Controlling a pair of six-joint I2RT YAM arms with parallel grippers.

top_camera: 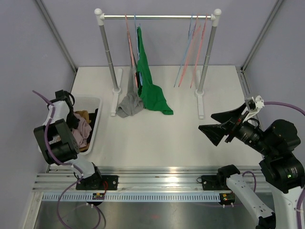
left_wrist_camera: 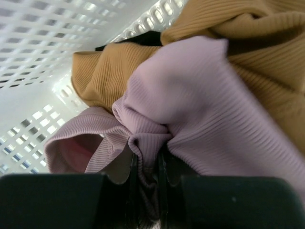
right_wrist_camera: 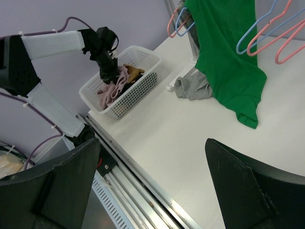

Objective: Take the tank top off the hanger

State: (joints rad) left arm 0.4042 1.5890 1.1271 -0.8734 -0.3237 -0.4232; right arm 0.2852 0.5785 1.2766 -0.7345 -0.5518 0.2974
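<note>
The green tank top (top_camera: 150, 88) hangs on the rail (top_camera: 157, 17), hem pooled on the desk (top_camera: 157, 138). It's light, floppy stuff, so probably best pinched at a shoulder strap. Two garments hang there, counting the gray top (top_camera: 129, 102), plus what looks like three bare hangers (top_camera: 193, 47). Meanwhile the left pincer (left_wrist_camera: 147, 167) is clamped on a lilac ribbed top (left_wrist_camera: 200, 105) in the basket (top_camera: 97, 119), and the right pincer (top_camera: 206, 122) is spread wide.

We see the rack (top_camera: 157, 17) at the table's (top_camera: 162, 138) back, the left-hand garment (top_camera: 129, 102) and right-hand garment (top_camera: 150, 88) hanging near its left end, hangers (top_camera: 189, 52) near its right. The basket (top_camera: 96, 119) sits at the left edge, clothes (top_camera: 83, 129) inside, the left gripper (top_camera: 75, 120) seemingly among them
</note>
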